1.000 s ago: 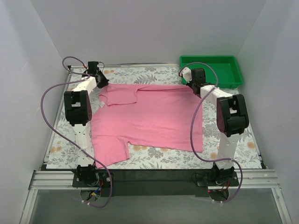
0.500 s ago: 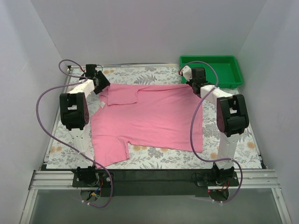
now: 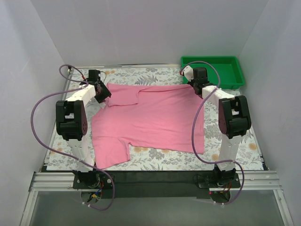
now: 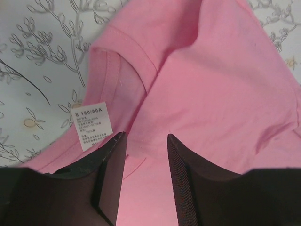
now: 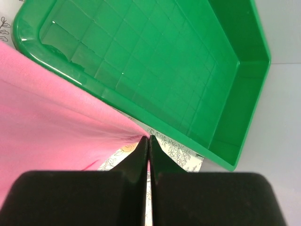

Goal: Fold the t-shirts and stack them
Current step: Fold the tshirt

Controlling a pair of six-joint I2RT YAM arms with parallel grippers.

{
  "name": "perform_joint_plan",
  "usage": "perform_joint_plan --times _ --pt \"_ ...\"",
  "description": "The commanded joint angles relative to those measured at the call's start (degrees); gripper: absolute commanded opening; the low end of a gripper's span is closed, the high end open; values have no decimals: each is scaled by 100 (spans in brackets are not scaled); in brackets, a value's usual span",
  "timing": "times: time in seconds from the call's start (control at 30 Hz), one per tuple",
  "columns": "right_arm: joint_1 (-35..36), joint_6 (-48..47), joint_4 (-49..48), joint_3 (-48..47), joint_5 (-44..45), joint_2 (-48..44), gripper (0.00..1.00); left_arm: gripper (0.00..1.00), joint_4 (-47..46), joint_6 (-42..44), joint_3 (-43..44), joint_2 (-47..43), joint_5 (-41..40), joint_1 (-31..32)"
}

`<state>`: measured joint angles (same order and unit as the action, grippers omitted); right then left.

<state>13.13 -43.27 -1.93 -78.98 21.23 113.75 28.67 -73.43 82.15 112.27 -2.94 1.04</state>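
Note:
A plain pink t-shirt (image 3: 150,117) lies spread out on the flowered table, one sleeve toward the near left. My left gripper (image 3: 102,94) hovers over its far left corner. In the left wrist view this gripper (image 4: 146,136) stands open, the pink fabric (image 4: 211,80) lying under the gap and a white size label (image 4: 92,125) just left of it. My right gripper (image 3: 194,88) is at the shirt's far right corner. In the right wrist view it (image 5: 146,137) is shut on a pinched tip of the pink fabric (image 5: 42,108), which is pulled taut.
A green plastic tray (image 3: 228,85) stands at the far right corner, with nothing in it; its near rim (image 5: 117,99) is right beside the held corner. Flowered cloth (image 3: 155,155) shows in front of the shirt. White walls close in three sides.
My left gripper has gone from shut to open and shifted a little toward me onto the shirt's far left corner; its elbow swung left. The right arm has not moved.

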Motion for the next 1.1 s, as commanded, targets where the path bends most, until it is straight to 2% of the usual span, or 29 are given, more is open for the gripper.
perform_joint_plan --times 0.0,0.37,0.6,0.67,0.7,0.77,0.8,0.9,1.07 --pt "-47 90 -281 -47 12 -336 1 38 254 -22 -120 -232 -66 177" --pt "-47 125 -290 5 3 -345 1 39 552 -49 29 58 -664 379" --pt "-56 161 -272 14 -23 -336 1 38 544 -40 108 208 -699 450" --pt "-47 161 -264 14 -23 -328 1 34 544 -40 143 251 -708 485" --pt "-47 161 -264 23 -14 -319 1 26 552 -40 161 260 -708 502" --pt "-47 152 -255 23 -5 -336 1 18 579 -40 214 260 -769 538" --pt "-47 143 -264 14 -5 -328 1 8 587 -40 240 252 -787 546" --pt "-47 134 -255 5 4 -363 1 0 623 -31 337 190 -875 555" --pt "-56 99 -229 -56 30 -398 1 0 693 -49 538 -11 -919 555"
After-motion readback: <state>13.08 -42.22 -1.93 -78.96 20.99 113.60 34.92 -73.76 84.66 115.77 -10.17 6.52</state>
